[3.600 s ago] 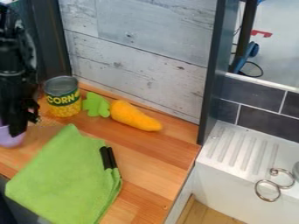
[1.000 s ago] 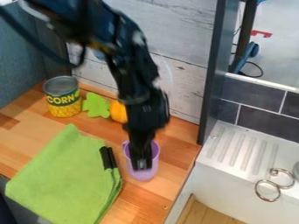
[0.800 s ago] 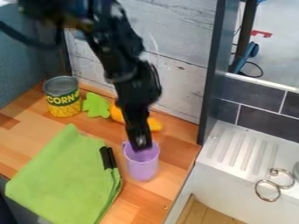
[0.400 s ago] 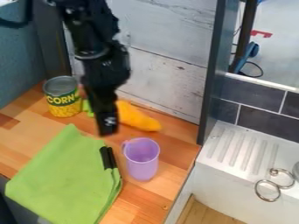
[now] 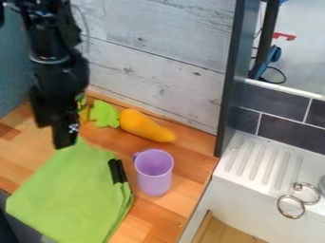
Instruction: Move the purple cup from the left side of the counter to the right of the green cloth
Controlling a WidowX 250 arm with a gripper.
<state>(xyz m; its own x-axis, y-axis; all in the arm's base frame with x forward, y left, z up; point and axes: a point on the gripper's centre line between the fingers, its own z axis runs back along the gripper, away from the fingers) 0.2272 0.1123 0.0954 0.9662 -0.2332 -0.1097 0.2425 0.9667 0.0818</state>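
The black gripper [image 5: 62, 137] hangs at the left, over the back corner of the green cloth [image 5: 70, 194] and in front of the corn can [image 5: 83, 113], hiding most of it. A purple cup [image 5: 153, 176] stands upright on the wooden counter, right of the cloth and apart from the gripper. Behind the cup lies an orange carrot [image 5: 146, 126] with a green leafy top [image 5: 103, 114], near the back wall. Two black handles [image 5: 117, 171] rest on the cloth's right side.
A grey-white plank wall [image 5: 158, 61] rises behind the counter [image 5: 184, 163]. To the right, past a dark upright post [image 5: 230, 80], is a white sink [image 5: 254, 190] with a ridged drainboard and metal rings [image 5: 291, 207].
The purple cup, first at the far left by the gripper, now stands near the counter's right edge. The gripper has come up out of it and moved back left, in front of the can.
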